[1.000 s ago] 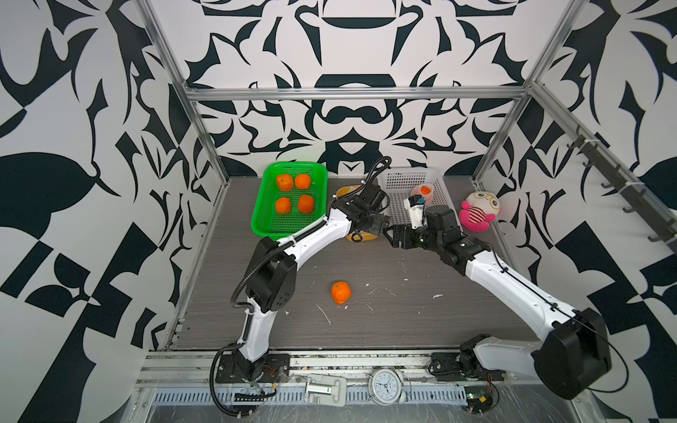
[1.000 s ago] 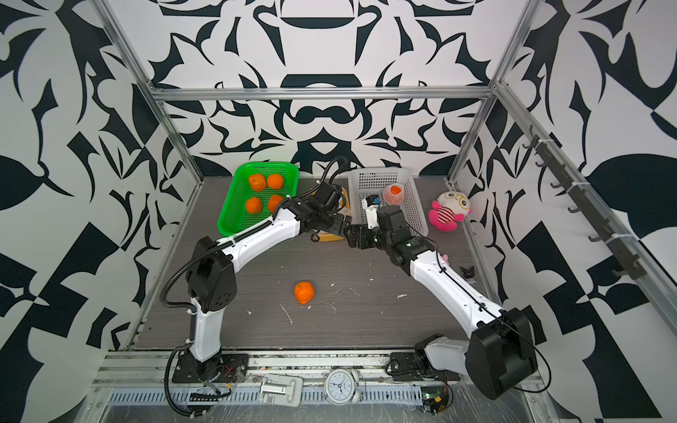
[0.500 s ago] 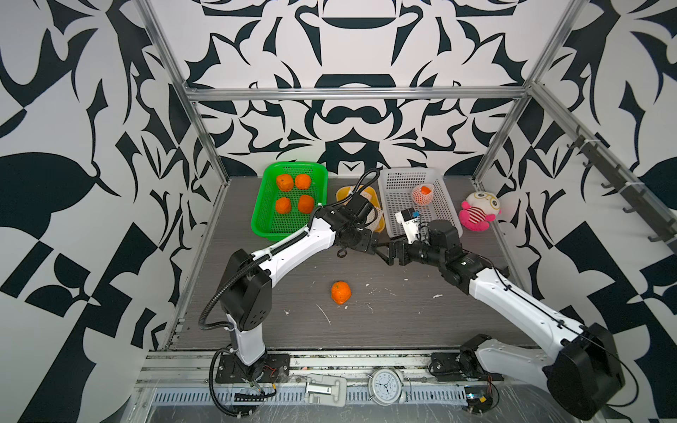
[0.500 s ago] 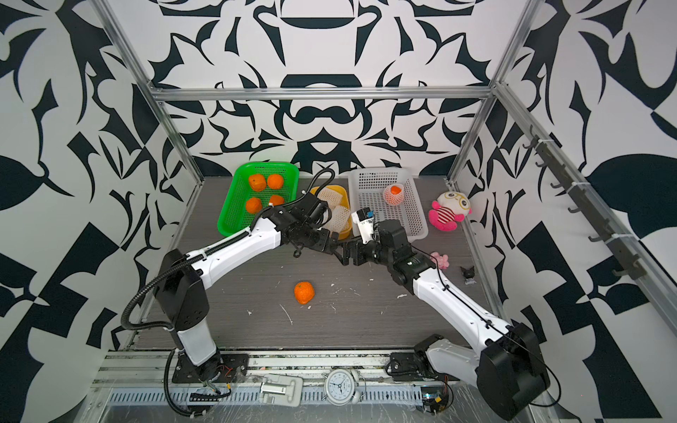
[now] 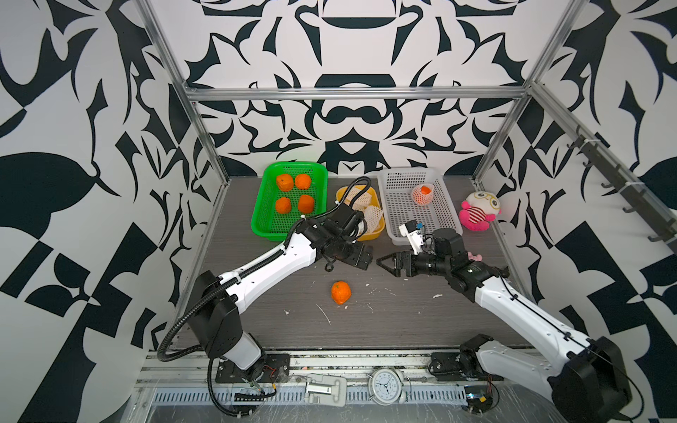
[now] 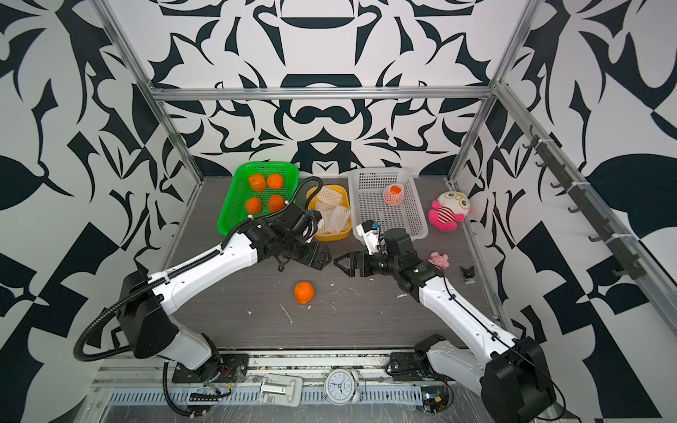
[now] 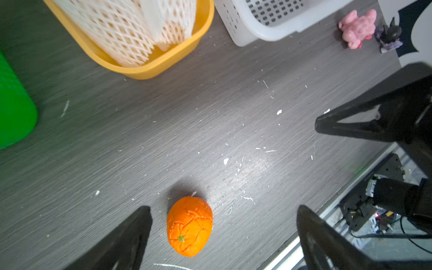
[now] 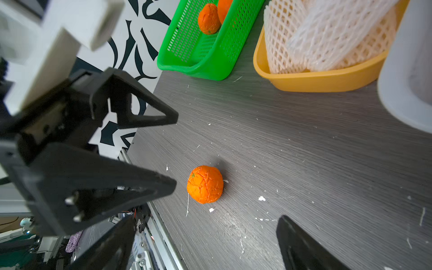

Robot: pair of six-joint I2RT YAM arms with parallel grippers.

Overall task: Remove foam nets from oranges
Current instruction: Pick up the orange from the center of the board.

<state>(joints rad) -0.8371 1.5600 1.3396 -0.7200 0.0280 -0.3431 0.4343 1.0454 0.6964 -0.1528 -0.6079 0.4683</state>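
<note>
Orange first: the bare orange lies loose on the tabletop, below centre in both top views. Its net is off. The shed foam nets fill the yellow tray, and four oranges sit in the green basket up and to the left. My left gripper and right gripper hang tip to tip, not touching, just higher in the frame than the fruit, both with jaws spread wide and empty. I judge the left should take it, coming straight down so the fingers straddle its middle. I should close softly, since it looks ready to roll, then carry it to the green basket. My right is better placed for the netted orange in the white basket, upper right.
</note>
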